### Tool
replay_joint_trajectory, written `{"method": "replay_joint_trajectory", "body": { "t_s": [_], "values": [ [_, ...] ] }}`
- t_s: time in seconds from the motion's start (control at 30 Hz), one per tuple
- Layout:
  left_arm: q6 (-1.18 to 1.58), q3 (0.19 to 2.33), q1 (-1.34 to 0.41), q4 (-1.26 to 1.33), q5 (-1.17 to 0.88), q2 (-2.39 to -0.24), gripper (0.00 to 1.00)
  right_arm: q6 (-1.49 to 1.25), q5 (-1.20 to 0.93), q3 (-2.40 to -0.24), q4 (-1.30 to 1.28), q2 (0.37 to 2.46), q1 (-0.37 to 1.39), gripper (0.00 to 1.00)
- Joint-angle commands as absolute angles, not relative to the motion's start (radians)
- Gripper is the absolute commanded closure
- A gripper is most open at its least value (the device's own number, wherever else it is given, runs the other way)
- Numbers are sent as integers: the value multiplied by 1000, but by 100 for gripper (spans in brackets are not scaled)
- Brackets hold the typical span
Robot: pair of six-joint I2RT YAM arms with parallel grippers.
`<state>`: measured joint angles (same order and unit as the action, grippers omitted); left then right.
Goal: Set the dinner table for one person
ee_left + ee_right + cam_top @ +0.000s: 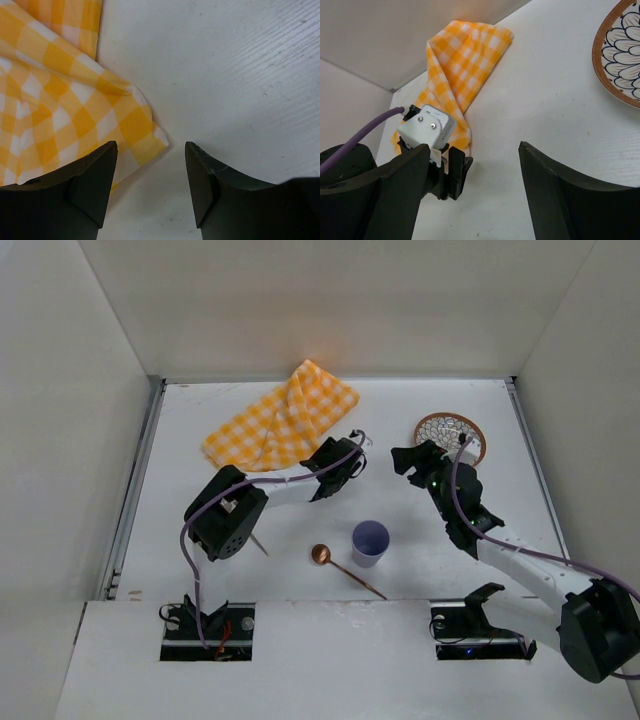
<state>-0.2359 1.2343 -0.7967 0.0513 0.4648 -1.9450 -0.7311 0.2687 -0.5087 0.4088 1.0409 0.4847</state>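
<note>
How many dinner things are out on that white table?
4: checked cloth far left, patterned plate far right, lilac cup near the middle, copper spoon beside it. A thin stick by the left arm may be a fifth.

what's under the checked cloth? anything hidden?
The checked cloth lies folded on the dinner table; bare white tabletop shows beside its edges. The folds cover whatever is beneath, so nothing more can be told. The left end effector hangs open at its corner.
</note>
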Motion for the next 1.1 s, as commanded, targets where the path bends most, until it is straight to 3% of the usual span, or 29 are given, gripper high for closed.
{"method": "replay_joint_trajectory", "body": {
  "t_s": [0.0,0.57,0.63,0.77,0.87,1.07],
  "values": [
    [-258,1224,-797,12,486,-1934,46,-736,262,-508,443,1020,479,22],
    [-340,1249,-771,57,594,-2052,51,-744,239,-508,443,1008,484,22],
    [-366,1247,-777,75,604,-2065,57,-744,239,-509,443,1008,485,22],
    [-367,1255,-782,83,595,-2065,80,-746,239,-503,443,996,482,22],
    [-335,1272,-786,118,560,-2014,87,-749,248,-496,446,982,479,22],
    [-204,1415,-771,112,431,-1959,92,-752,258,-483,448,956,459,22]
  ]
}}
